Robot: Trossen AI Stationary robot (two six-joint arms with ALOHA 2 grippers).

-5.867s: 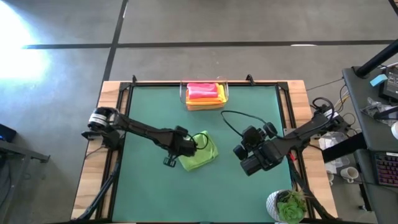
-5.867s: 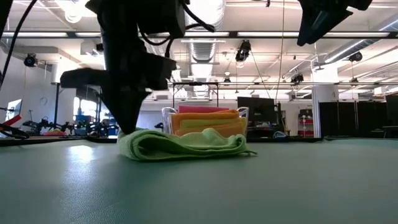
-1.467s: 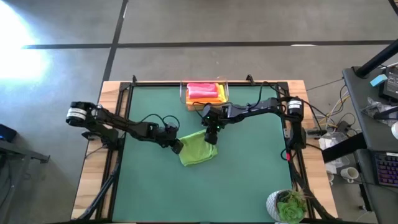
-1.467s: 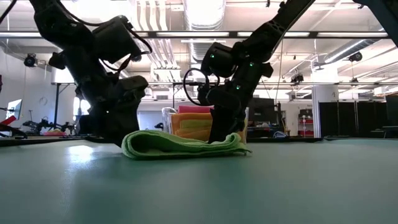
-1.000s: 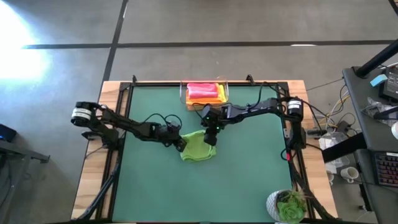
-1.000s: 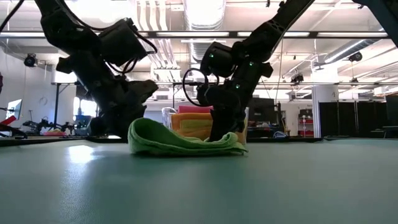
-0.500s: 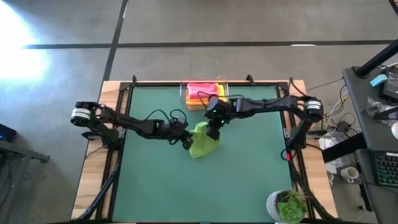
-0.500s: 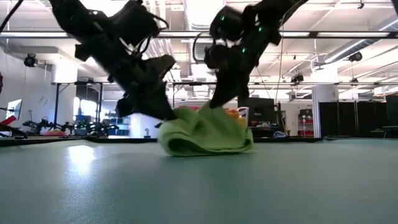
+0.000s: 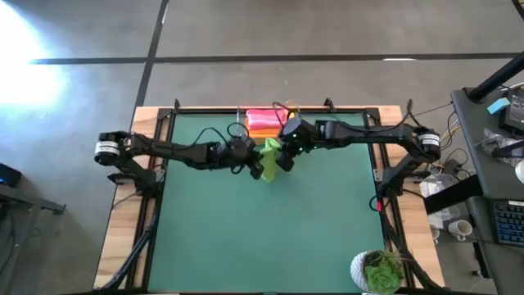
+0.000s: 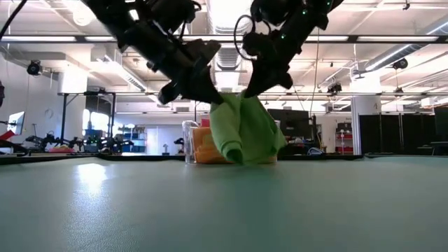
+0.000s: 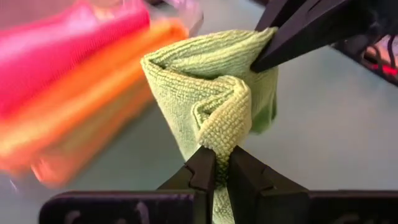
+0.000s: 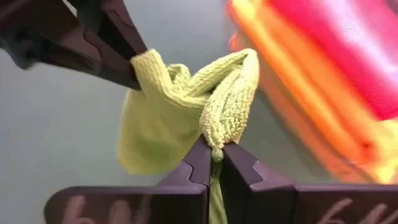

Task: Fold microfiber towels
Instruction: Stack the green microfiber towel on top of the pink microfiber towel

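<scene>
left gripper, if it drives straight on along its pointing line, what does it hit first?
Beyond the lime green towel its jaws pinch, the left gripper would likely first meet the right gripper, which holds the same towel from the other side. Depth is unclear.

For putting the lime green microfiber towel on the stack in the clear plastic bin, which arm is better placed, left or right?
Neither alone: the left gripper and the right gripper each pinch a corner of the lime green microfiber towel, hanging beside the clear plastic bin. The right seems slightly nearer the bin, so it could lead.
</scene>
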